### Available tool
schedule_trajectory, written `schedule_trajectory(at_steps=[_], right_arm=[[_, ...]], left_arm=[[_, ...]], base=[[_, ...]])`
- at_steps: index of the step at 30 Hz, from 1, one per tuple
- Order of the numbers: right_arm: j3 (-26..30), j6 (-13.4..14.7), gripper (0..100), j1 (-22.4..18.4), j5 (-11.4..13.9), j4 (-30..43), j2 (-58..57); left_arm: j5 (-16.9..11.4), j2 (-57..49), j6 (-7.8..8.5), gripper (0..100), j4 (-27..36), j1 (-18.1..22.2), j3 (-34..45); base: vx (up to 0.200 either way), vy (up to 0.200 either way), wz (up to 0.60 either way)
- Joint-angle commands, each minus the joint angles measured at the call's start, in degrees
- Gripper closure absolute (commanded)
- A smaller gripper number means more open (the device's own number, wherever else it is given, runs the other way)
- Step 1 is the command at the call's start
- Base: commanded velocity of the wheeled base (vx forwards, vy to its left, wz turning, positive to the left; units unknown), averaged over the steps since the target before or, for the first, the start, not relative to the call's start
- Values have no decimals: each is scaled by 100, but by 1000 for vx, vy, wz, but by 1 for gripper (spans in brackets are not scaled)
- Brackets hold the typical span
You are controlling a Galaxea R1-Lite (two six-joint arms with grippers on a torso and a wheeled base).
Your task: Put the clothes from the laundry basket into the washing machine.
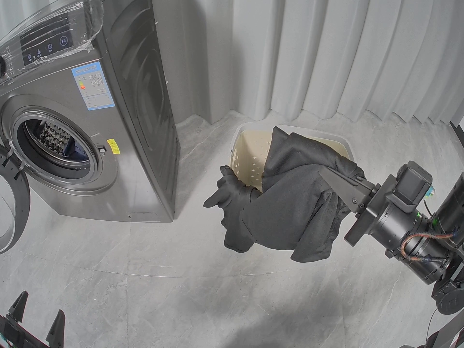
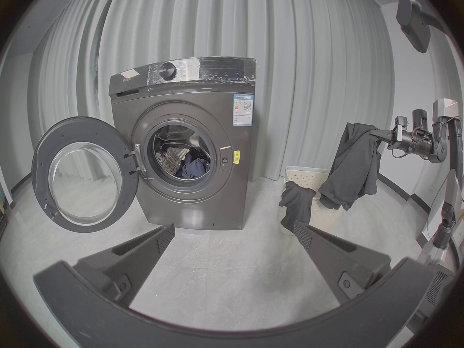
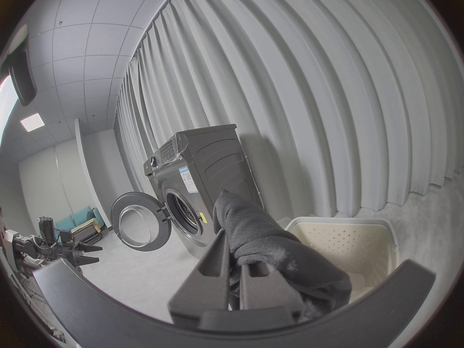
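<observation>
Clothes are seen as a dark grey garment [image 1: 290, 204], held up right of centre in the head view. It is clamped between the closed fingers of the right claw [image 1: 333, 177] and hangs over the cream laundry basket [image 1: 246, 160]. A second dark piece [image 1: 227, 194] is draped over the basket's rim on the side toward the washing machine [image 1: 135, 97], which is seen at the upper left with its door [image 1: 12, 204] swung wide. Inside the drum [image 2: 169, 156], blue cloth [image 2: 193, 167] is seen. The left claw [image 1: 41, 308] is held empty at the lower left corner, fingers apart.
</observation>
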Motion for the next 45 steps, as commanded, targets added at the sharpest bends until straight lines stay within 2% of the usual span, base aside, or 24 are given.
schedule_trajectory(at_steps=[1,13,22,34,40,45], right_arm=[[-14,0,100,-1,-2,-6,53],[-40,0,100,-1,-2,-6,61],[-40,0,100,-19,-2,-6,70],[-23,0,100,-116,51,-6,-18],[4,0,100,-142,51,-6,0],[-23,0,100,-151,60,-6,-26]], left_arm=[[3,-75,1,0,-1,1,40],[3,-75,1,0,-1,1,40],[3,-75,-34,0,-1,1,40],[11,-75,-43,0,-1,1,40],[3,-75,-34,0,-1,1,40],[11,-75,-43,0,-1,1,40]], base=[[0,200,0],[0,200,0],[0,0,0],[-200,0,0],[0,0,0],[0,200,0]])
